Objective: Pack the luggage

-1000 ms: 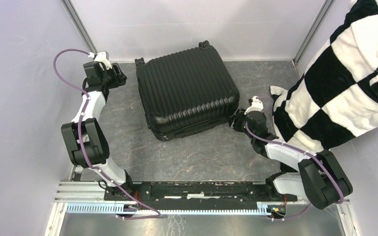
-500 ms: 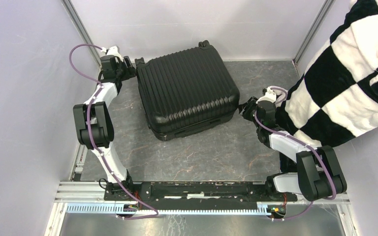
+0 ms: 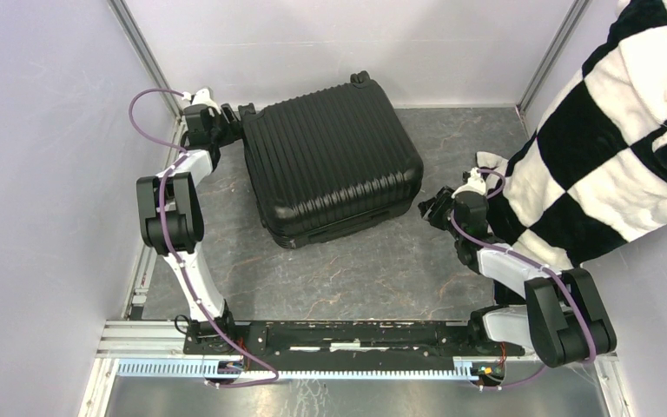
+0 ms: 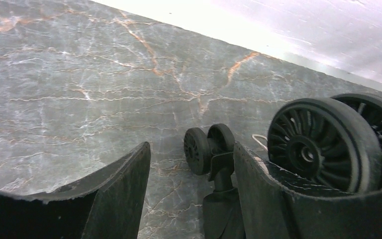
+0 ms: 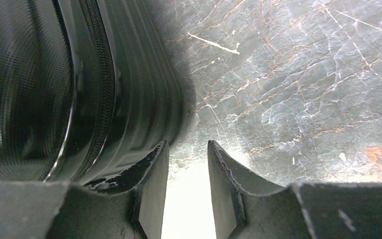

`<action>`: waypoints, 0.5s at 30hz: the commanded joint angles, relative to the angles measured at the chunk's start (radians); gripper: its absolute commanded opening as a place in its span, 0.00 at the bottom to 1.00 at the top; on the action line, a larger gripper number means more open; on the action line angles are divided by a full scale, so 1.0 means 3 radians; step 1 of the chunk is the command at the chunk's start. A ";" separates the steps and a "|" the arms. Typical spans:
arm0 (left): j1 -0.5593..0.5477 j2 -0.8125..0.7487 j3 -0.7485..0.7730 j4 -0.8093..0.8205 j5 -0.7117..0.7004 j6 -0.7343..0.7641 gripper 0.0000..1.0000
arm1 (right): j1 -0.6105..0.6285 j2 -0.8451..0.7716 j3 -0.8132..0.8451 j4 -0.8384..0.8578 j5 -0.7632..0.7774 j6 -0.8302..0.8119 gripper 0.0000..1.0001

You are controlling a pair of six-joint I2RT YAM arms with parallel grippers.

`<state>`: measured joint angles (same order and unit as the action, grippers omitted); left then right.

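- Luggage [image 3: 330, 161] lies flat and closed on the marbled grey table [image 3: 356, 269], nearer the far edge than the near one. It sits a little left of the middle, turned slightly askew, with its ribbed shell facing up.
- I have the left gripper [image 3: 226, 126] at the case's far-left corner, low beside the caster wheels. Its fingers stand apart and hold nothing. In the left wrist view one small caster [image 4: 209, 147] shows in the gap further off, and a larger-looking wheel [image 4: 323, 144] sits just off to one side.
- My right gripper [image 3: 430, 207] is just off the case's near-right corner, apart from the shell. Its fingers are parted by a narrow gap with only bare table between them, so it grips nothing.
- In the right wrist view the zip [image 5: 97, 89] runs along the seam and the two shell halves look pressed together. I cannot see whether the zip is fully done up.
- A black-and-white checked fleece [image 3: 591, 165] hangs in over the right edge of the table, outside the case and close behind my right arm.
- I judge the job as barely begun, since the case is shut, its inside is hidden, and the only soft item in view is unpacked.
- As I read it, what is left is to get the lid open, put the fleece in, and close the case again.
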<state>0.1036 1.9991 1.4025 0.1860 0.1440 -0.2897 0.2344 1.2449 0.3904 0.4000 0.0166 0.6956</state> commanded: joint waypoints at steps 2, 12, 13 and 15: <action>-0.0259 -0.0359 -0.0388 0.0355 0.1182 0.0019 0.68 | -0.0018 0.0191 0.0356 0.0057 -0.0157 0.0004 0.42; -0.0793 -0.1171 -0.1265 -0.0205 0.1948 0.1137 0.64 | -0.0421 0.0215 0.0560 -0.0111 -0.0161 -0.0074 0.45; -0.0810 -0.1265 -0.1335 -0.0314 0.1982 0.1225 0.64 | -0.0464 0.0198 0.0543 -0.0126 -0.0145 -0.0077 0.45; -0.0821 -0.1478 -0.1424 -0.0616 0.2016 0.1466 0.63 | -0.0549 0.0184 0.0514 -0.0121 -0.0127 -0.0057 0.46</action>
<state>0.0044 1.6646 1.0477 0.2310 0.4088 -0.0010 0.0715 1.3281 0.5087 0.3340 0.0849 0.6579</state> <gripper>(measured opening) 0.634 0.450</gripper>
